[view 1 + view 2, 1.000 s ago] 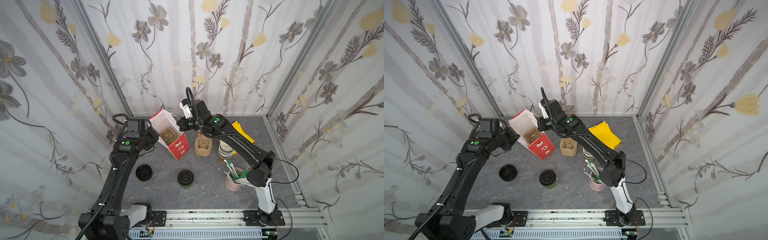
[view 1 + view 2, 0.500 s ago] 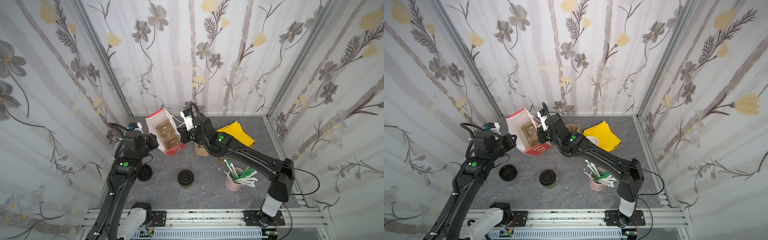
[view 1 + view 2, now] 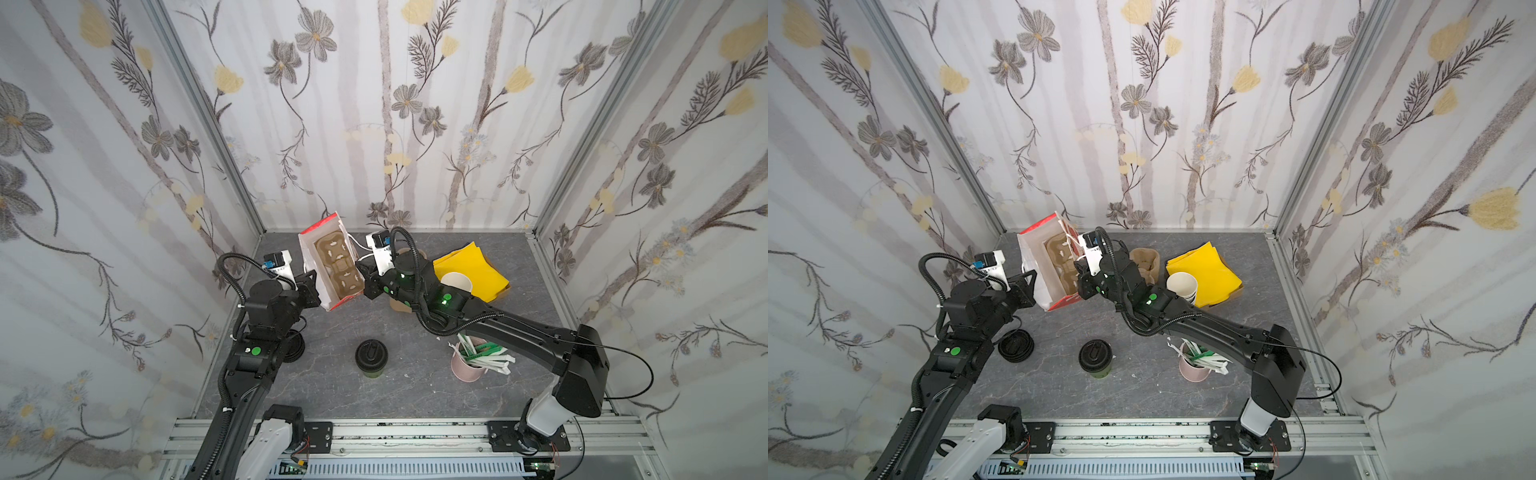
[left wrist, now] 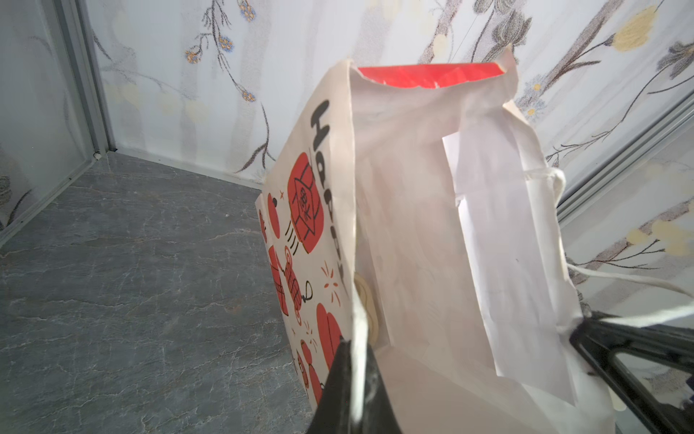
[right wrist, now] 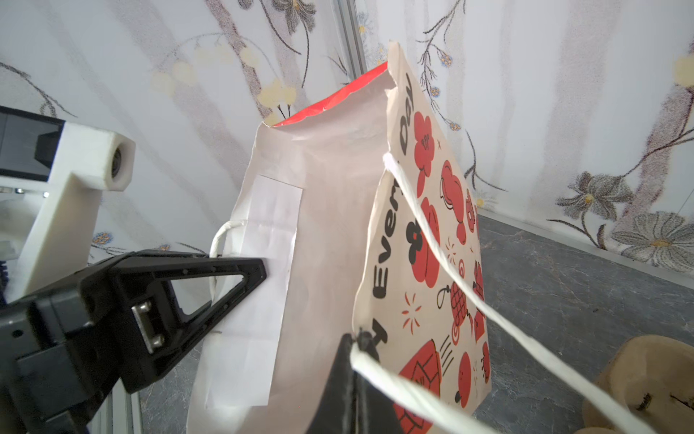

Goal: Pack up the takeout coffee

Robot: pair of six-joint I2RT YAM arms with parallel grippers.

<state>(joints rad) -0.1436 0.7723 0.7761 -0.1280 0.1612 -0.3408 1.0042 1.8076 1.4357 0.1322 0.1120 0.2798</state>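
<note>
In both top views, just beyond the aluminium front rail [image 3: 395, 432], the takeout coffee [image 3: 371, 358] [image 3: 1095, 358], a small dark green paper cup with a round black plastic sip lid, stands upright on the grey marble-patterned tabletop [image 3: 332, 399]. Its long axis is vertical with the lid facing up, and nothing touches it. A pink cup of wrapped straws [image 3: 468, 370] stands toward the right arm and a stack of black lids [image 3: 1016, 345] toward the left arm. Farther back, the left gripper [image 4: 353, 379] and the right gripper [image 5: 355, 375] are each clenched on opposite rims of a white paper bag printed in red [image 3: 320, 270]. The bag's open mouth shows a brown pulp cup tray [image 3: 338, 266]. Behind are stacked white-lined cups [image 3: 456, 282], yellow napkins [image 3: 478, 270] and floral-papered walls [image 3: 374, 104].
</note>
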